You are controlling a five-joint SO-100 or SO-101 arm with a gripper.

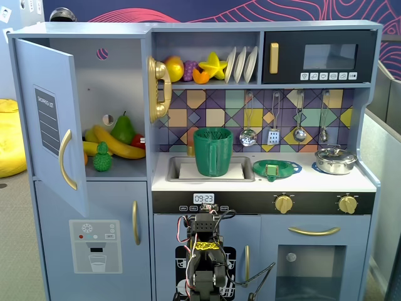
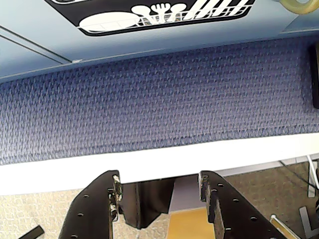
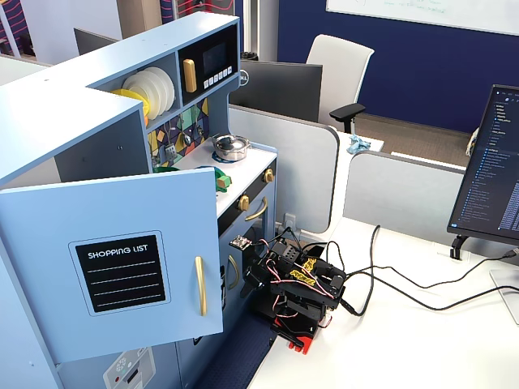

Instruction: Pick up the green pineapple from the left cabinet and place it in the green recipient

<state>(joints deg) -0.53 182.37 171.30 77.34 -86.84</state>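
The left cabinet [image 1: 119, 75] stands with its blue door [image 1: 47, 119] swung open. On its shelf the small dark-green pineapple [image 1: 102, 157] sits at the front, beside bananas [image 1: 116, 145] and a green pear [image 1: 123, 128]. The green ribbed cup [image 1: 212, 151] stands upright in the sink. My arm [image 1: 207, 263] is folded low in front of the kitchen, far below the shelf; it also shows in the other fixed view [image 3: 296, 288]. In the wrist view my gripper [image 2: 159, 184] is open and empty, its jaws wide apart over a white table edge and blue carpet.
A flat green strainer [image 1: 276, 168] and a steel pot [image 1: 335, 160] sit on the counter right of the sink. The black microwave [image 1: 319, 58] is at top right. The open door [image 3: 122, 259] juts out to the left of the arm. Cables [image 3: 389, 279] trail across the white desk.
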